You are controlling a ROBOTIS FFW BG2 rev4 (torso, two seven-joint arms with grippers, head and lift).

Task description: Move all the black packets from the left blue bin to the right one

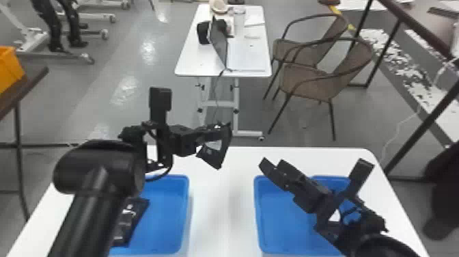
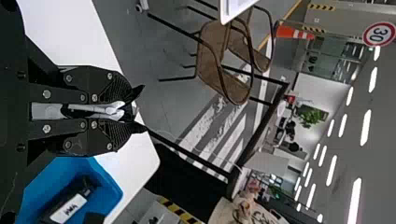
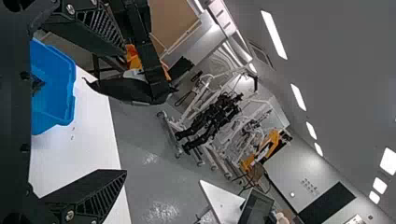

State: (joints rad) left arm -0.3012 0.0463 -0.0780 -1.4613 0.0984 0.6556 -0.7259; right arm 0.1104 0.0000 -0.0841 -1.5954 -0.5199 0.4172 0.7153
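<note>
We pinch 1 black packet (image 1: 221,158) between our left gripper's (image 1: 218,129) closed-in fingers, above the white table (image 1: 223,218). We have the right gripper (image 1: 271,164) spread wide, holding nothing. We see a dark packet (image 1: 131,222) in the left blue bin (image 1: 186,212), a white-labelled packet (image 2: 70,207) in the right blue bin (image 1: 258,212)

Blue on the left bin (image 1: 186,191), matching blue on the right one (image 1: 258,205), and the table (image 1: 223,205) is bright white! Plain black for the packet (image 1: 126,225) in the left bin, brown on the near chair (image 1: 307,82), orange-and-white bands across the cone (image 2: 294,32), and a red ring around the white sign (image 2: 379,34)
</note>
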